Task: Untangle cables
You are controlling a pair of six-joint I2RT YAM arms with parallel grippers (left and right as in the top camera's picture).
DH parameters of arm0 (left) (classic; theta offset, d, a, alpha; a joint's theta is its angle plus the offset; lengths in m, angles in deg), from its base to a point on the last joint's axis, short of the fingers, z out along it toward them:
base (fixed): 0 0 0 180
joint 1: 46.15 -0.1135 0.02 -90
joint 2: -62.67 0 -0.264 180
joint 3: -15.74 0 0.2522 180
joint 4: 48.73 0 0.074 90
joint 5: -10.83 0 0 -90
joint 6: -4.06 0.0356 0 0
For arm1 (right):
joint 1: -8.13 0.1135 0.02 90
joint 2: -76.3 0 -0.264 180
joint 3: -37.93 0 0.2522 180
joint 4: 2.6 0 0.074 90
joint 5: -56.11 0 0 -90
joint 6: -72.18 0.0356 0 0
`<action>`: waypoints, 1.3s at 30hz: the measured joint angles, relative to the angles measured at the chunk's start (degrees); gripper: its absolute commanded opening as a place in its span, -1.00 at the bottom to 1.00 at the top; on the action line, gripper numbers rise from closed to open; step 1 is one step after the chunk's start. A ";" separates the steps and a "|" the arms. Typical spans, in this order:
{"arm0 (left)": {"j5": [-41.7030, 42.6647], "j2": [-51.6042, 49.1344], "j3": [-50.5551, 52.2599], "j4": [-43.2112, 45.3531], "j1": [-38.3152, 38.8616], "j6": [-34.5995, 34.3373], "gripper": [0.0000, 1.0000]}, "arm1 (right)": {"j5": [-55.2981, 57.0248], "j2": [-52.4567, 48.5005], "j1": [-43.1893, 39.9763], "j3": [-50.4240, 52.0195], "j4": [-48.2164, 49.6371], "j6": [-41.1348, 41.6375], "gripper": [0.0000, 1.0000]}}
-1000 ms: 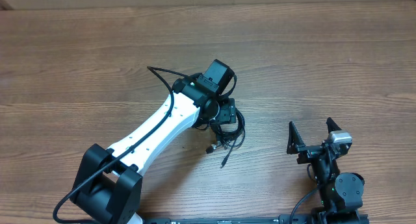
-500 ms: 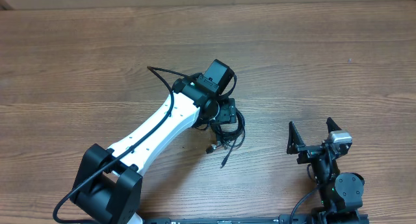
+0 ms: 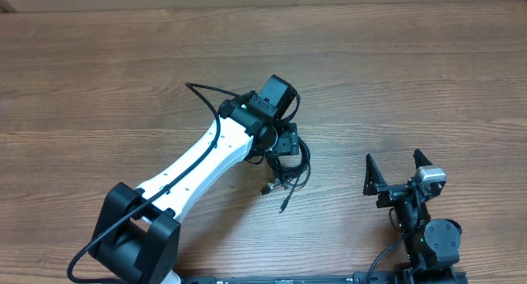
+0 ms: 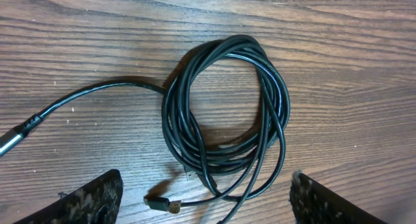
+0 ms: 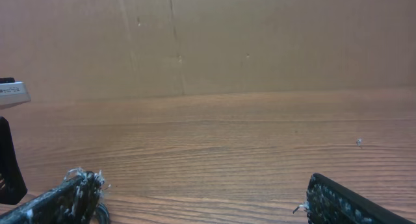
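Observation:
The cables lie as one coiled black bundle on the wooden table, seen in the left wrist view. One strand runs off to the left to a silver-tipped plug, and a small black plug lies below the coil. My left gripper is open, with one finger on each side of the coil's lower edge and nothing held. In the overhead view the cables show just below the left gripper. My right gripper stands open and empty at the right, away from the cables.
The white left arm stretches from the front left to the middle of the table, with its thick black cable looping above it. A cardboard wall stands behind the table in the right wrist view.

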 measured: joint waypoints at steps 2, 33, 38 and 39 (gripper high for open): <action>-0.02 0.00 0.00 -0.02 0.00 0.00 0.65 | 0.00 0.00 0.02 0.00 0.00 -0.02 1.00; -0.02 0.00 0.00 0.00 0.00 0.00 0.68 | 0.00 0.00 0.00 0.00 0.00 -0.02 0.99; -0.02 0.00 0.00 0.00 0.00 0.00 0.67 | 0.02 0.00 0.02 0.00 0.00 -0.02 0.99; -0.02 0.00 0.00 0.00 0.00 0.00 0.68 | 0.02 0.00 0.00 0.00 0.00 0.00 1.00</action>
